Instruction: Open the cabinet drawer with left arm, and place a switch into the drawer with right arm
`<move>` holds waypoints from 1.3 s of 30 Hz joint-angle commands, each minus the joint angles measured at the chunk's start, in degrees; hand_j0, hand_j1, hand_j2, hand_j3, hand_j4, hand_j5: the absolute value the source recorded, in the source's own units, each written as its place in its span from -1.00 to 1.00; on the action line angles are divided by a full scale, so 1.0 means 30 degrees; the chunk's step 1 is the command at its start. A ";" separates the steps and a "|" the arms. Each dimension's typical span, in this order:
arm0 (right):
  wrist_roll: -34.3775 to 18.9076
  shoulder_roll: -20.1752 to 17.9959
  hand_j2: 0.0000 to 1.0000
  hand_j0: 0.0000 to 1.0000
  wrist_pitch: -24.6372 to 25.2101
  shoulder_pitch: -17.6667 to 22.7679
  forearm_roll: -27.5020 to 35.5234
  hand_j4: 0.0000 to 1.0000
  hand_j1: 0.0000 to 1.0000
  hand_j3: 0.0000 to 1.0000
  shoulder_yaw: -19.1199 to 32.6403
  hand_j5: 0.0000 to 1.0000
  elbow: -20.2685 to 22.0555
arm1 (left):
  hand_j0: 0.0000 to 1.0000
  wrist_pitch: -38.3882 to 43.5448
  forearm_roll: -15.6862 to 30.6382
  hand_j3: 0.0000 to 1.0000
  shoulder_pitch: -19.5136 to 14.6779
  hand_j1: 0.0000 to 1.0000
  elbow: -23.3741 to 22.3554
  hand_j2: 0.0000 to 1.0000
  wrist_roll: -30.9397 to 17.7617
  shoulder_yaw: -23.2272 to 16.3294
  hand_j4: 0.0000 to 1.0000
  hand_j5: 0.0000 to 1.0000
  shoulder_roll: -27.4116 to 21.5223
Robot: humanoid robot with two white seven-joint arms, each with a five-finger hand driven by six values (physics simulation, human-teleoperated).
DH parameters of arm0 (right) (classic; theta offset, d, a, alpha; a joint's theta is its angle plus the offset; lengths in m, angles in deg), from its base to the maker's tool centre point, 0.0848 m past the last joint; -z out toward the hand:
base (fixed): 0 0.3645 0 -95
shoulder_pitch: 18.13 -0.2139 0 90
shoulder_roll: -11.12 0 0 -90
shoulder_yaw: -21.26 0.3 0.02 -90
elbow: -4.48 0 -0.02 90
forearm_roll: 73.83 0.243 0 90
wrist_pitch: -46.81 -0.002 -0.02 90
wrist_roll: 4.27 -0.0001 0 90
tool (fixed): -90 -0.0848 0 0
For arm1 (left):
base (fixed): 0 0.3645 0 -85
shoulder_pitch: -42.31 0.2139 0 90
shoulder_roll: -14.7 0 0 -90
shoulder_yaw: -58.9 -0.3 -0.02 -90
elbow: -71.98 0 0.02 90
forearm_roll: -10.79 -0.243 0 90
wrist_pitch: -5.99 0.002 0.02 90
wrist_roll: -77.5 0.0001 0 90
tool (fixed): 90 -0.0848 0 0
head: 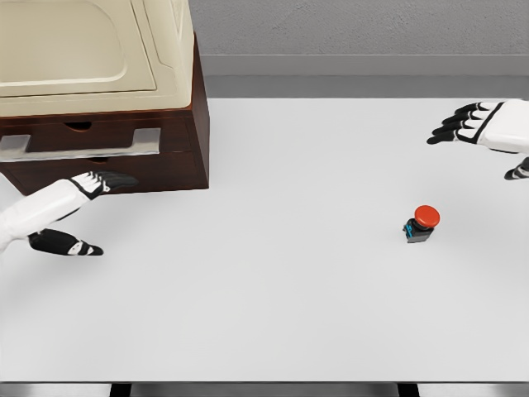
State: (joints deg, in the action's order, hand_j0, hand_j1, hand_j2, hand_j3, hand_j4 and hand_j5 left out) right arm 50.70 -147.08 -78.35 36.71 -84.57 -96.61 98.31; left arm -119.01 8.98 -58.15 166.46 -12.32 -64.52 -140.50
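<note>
A dark wood cabinet [178, 141] with a cream top stands at the table's far left. Its drawer front carries a long silver handle [83, 144] and looks closed. My left hand [95, 194] hovers just below and in front of the drawer, fingers extended toward the cabinet and thumb hanging low, holding nothing. The switch [421, 223], a small dark block with a red round button, lies on the table at the right. My right hand [471, 124] floats well behind and to the right of it, fingers spread and empty.
The white table [273, 281] stretches between cabinet and switch. Its front edge runs along the bottom of the picture. A grey wall stands behind the table.
</note>
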 commanded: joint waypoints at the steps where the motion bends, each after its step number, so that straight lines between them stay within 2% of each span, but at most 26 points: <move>1: 0.0008 -0.0003 1.00 1.00 0.0052 0.0029 0.0093 1.00 1.00 1.00 0.0004 1.00 0.0217 | 1.00 0.0000 0.0106 1.00 0.0029 1.00 0.0525 1.00 -0.0004 0.0004 1.00 1.00 -0.0003; 3: 0.0008 0.0055 1.00 1.00 0.0052 0.0000 0.0152 1.00 1.00 1.00 0.0004 1.00 0.0423 | 1.00 0.0000 0.0076 1.00 0.0029 1.00 0.0643 1.00 -0.0764 -0.0434 1.00 1.00 0.0348; 5: 0.0008 0.0143 1.00 1.00 0.0052 0.0058 0.0152 1.00 1.00 1.00 -0.0171 1.00 0.0481 | 1.00 0.0000 0.0076 1.00 0.0029 1.00 0.0672 1.00 -0.0794 -0.0435 1.00 1.00 0.0436; 7: 0.0008 0.0231 1.00 1.00 0.0052 0.0088 0.0005 1.00 1.00 1.00 -0.1430 1.00 0.0482 | 1.00 0.0000 0.0076 1.00 0.0029 1.00 0.0848 1.00 -0.0795 -0.0435 1.00 1.00 0.0407; 9: 0.0008 0.0466 1.00 1.00 0.0052 0.0088 -0.0054 1.00 1.00 1.00 -0.1782 1.00 0.0482 | 1.00 0.0000 0.0105 1.00 -0.0087 1.00 0.0965 1.00 -0.1057 -0.0494 1.00 1.00 0.0261; 10: 0.0008 0.0495 1.00 1.00 0.0052 0.0088 -0.0112 1.00 1.00 1.00 -0.2251 1.00 0.0482 | 1.00 0.0000 0.0106 1.00 -0.0321 1.00 0.1082 1.00 -0.1672 -0.0494 1.00 1.00 0.0144; 11: 0.0008 0.0524 1.00 1.00 0.0052 0.0262 -0.0462 1.00 1.00 1.00 -0.2369 1.00 0.0482 | 1.00 0.0000 0.0135 1.00 -0.0702 1.00 0.1606 1.00 -0.2810 -0.0494 1.00 1.00 0.0114; 12: 0.0008 0.0846 1.00 1.00 0.0052 0.0498 -0.0990 1.00 1.00 1.00 -0.2398 1.00 0.0482 | 1.00 0.0000 0.0135 1.00 -0.0820 1.00 0.2196 1.00 -0.4600 -0.0465 1.00 1.00 0.0260; 13: 0.0008 0.0876 1.00 1.00 0.0052 0.0469 -0.1167 1.00 1.00 1.00 -0.2398 1.00 0.0482 | 1.00 0.0000 0.0164 1.00 -0.0966 1.00 0.2196 1.00 -0.5569 -0.0435 1.00 1.00 0.0582; 15: 0.0008 0.0876 1.00 1.00 0.0052 0.0469 -0.1342 1.00 1.00 1.00 -0.2544 1.00 0.0452 | 1.00 0.0000 0.0164 1.00 -0.1962 1.00 0.2225 1.00 -0.5658 -0.0435 1.00 1.00 0.0115; 19: 0.0008 0.0905 1.00 1.00 0.0052 0.0469 -0.2279 1.00 1.00 1.00 -0.3160 1.00 0.0335 | 1.00 0.0000 0.1804 1.00 -0.2226 1.00 0.2225 1.00 -0.5453 -0.0464 1.00 1.00 -0.1818; 20: 0.0008 0.0934 1.00 1.00 0.0052 0.0469 -0.2514 1.00 1.00 1.00 -0.3365 1.00 0.0335 | 1.00 0.0000 0.2156 1.00 -0.2606 1.00 0.2225 1.00 -0.5453 -0.0523 1.00 1.00 -0.2229; 22: 0.0008 0.0934 1.00 1.00 0.0052 0.0439 -0.2514 1.00 1.00 1.00 -0.3424 1.00 0.0335 | 1.00 0.0000 0.2625 1.00 -0.4686 1.00 0.2225 1.00 -0.5424 -0.2660 1.00 1.00 -0.2611; 28: 0.0008 0.0964 1.00 1.00 0.0052 0.0381 -0.2427 1.00 1.00 1.00 -0.3248 1.00 0.0335 | 1.00 0.0000 0.4031 1.00 -0.4892 1.00 0.2225 1.00 -0.5512 -0.3628 1.00 1.00 -0.3138; 29: 0.0008 0.0993 1.00 1.00 0.0052 0.0352 -0.2339 1.00 1.00 1.00 -0.3189 1.00 0.0277 | 1.00 0.0000 0.4587 1.00 -0.5155 1.00 0.2225 1.00 -0.5512 -0.3920 1.00 1.00 -0.3517; 31: 0.0008 0.0964 1.00 1.00 0.0052 0.0234 -0.2339 1.00 1.00 1.00 -0.2633 1.00 0.0277 | 1.00 0.0000 0.5642 1.00 -0.7088 1.00 0.2196 1.00 -0.5570 -0.4829 1.00 1.00 -0.3987; 32: 0.0008 0.0964 1.00 1.00 0.0052 0.0264 -0.2251 1.00 1.00 1.00 -0.2662 1.00 0.0335 | 1.00 0.0000 0.5701 1.00 -0.7675 1.00 0.2196 1.00 -0.5570 -0.5122 1.00 1.00 -0.3959; 34: 0.0008 0.0964 1.00 1.00 0.0052 0.0264 -0.2222 1.00 1.00 1.00 -0.2721 1.00 0.0599 | 1.00 0.0000 0.5877 1.00 -0.8378 1.00 0.2225 1.00 -0.5717 -0.6060 1.00 1.00 -0.3900; 39: 0.0008 0.0964 1.00 1.00 0.0052 0.0293 -0.2309 1.00 1.00 1.00 -0.3922 1.00 0.0892 | 1.00 0.0000 0.6756 1.00 -0.8906 1.00 0.2225 1.00 -0.5717 -0.6148 1.00 1.00 -0.3929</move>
State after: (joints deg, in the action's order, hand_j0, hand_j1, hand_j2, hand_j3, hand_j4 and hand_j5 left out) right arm 50.71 -144.12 -78.33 37.59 -91.67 -107.14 100.44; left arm -119.09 27.82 -84.94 173.12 -29.44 -82.49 -152.15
